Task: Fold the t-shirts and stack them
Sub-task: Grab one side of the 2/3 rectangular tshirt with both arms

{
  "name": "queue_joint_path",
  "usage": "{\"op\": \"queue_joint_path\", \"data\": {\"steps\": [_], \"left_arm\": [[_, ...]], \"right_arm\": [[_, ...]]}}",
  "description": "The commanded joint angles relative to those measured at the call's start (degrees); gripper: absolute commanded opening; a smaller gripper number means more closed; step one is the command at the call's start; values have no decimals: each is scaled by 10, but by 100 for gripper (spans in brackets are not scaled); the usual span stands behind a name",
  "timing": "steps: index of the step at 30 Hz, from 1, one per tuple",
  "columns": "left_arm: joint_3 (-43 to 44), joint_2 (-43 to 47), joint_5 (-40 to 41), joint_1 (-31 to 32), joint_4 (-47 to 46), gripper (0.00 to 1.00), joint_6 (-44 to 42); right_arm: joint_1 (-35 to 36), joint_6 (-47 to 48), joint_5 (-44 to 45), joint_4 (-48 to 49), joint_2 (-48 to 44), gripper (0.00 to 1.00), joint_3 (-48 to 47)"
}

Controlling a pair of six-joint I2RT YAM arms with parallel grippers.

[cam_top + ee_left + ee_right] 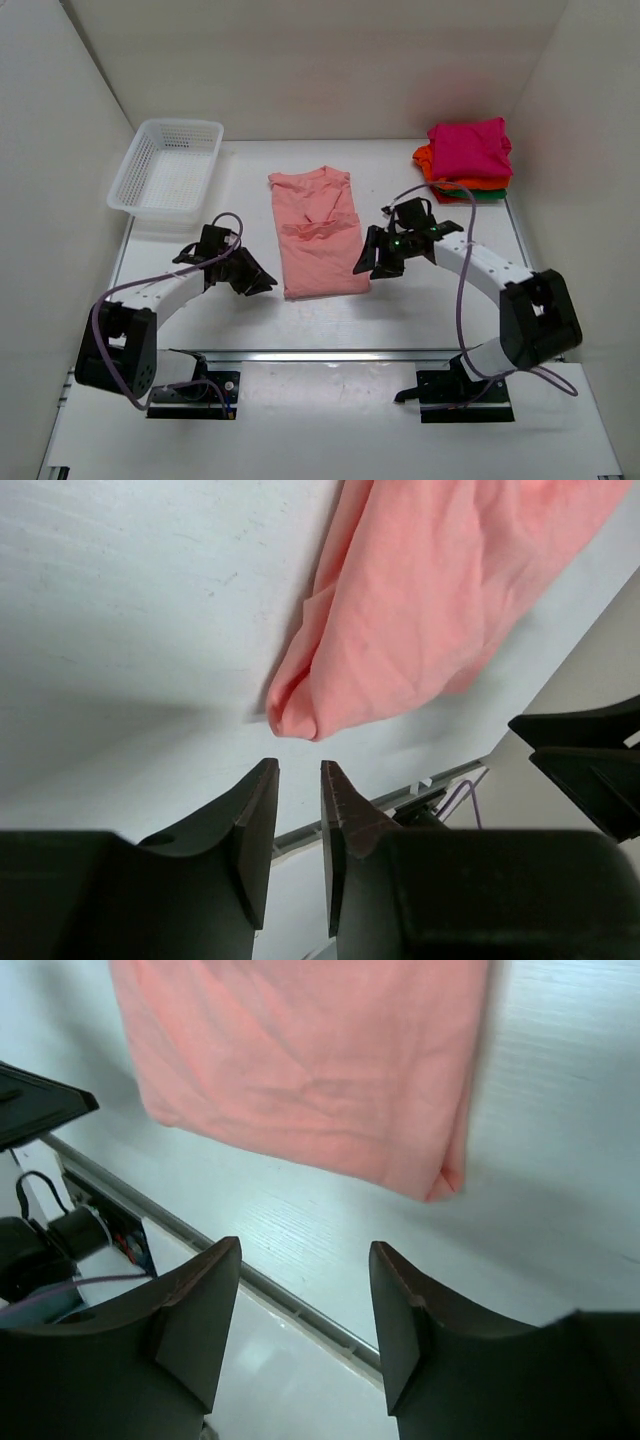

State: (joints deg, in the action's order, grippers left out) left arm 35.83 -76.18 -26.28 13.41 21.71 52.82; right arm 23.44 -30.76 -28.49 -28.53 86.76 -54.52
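A light salmon-pink t-shirt (318,235) lies in the middle of the table, folded lengthwise into a long strip. Its near end shows in the left wrist view (430,610) and the right wrist view (300,1060). My left gripper (262,284) is just left of the shirt's near left corner, its jaws a narrow gap apart and empty (298,770). My right gripper (365,262) is at the shirt's near right corner, wide open and empty (305,1245). A stack of folded t-shirts stands at the back right, magenta (470,148) on top, orange (428,163) and green (488,196) below.
A white plastic mesh basket (165,165) stands at the back left, with nothing in it. White walls close in the table on the left, back and right. A metal rail (330,354) runs along the near edge in front of the arm bases.
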Motion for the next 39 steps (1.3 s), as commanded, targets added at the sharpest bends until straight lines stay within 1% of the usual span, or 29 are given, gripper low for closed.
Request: {"op": "queue_joint_path", "data": {"steps": [1,3,5,7,8,12,15,18,20,21,22,24,26,27,28,29,30,31,33,35,36,37,38,39], "left_arm": [[-17,31,26,11,-23,35,36],[-27,46,46,28,-57,40,61],[-43,58,66,47,-104,47,78],[-57,60,90,53,-117,50,84],[-62,61,91,66,-125,49,82],[-89,68,127,86,-162,52,109],[-101,60,134,98,-188,52,129],[-101,38,134,109,-189,52,125],[-109,26,140,113,-209,53,139],[-113,23,139,116,-227,53,148],[-116,15,142,119,-242,53,148],[-105,-11,138,131,-248,54,152],[-93,-29,144,142,-241,54,150],[-91,-41,143,147,-242,52,150],[-89,-46,143,150,-246,47,150],[-91,-49,144,149,-258,32,154],[-96,-51,146,150,-261,13,152],[-97,-53,142,147,-265,0,150],[-99,-40,129,141,-241,0,134],[-100,-15,119,134,-155,0,107],[-115,20,93,131,-137,0,93],[-127,37,71,128,-101,0,88],[-138,82,67,123,-51,0,85],[-152,141,57,126,-27,0,82]], "right_arm": [[-19,-44,49,1,-54,52,58],[-34,-53,51,8,-65,56,86],[-38,-55,64,18,-66,62,107],[-37,-64,64,40,-64,66,115],[-37,-70,63,53,-61,68,123],[-31,-88,56,88,-37,69,131],[-27,-105,44,127,-19,68,138],[-18,-112,40,144,4,67,134],[-12,-111,43,153,24,65,130],[-13,-117,42,159,25,64,129],[-10,-119,47,164,28,61,129],[-9,-125,46,169,44,54,125],[-6,-124,47,165,51,52,120],[2,-122,48,166,59,44,118],[2,-126,47,165,60,25,123],[2,-120,51,168,66,6,119],[4,-117,55,167,64,1,122],[6,-111,58,161,65,0,120],[13,-99,57,141,58,0,122],[20,-88,42,113,44,0,129],[29,-83,29,90,24,0,139],[38,-82,22,68,-5,0,152],[47,-83,22,53,-18,0,161],[63,-86,18,39,-54,1,177]]}}
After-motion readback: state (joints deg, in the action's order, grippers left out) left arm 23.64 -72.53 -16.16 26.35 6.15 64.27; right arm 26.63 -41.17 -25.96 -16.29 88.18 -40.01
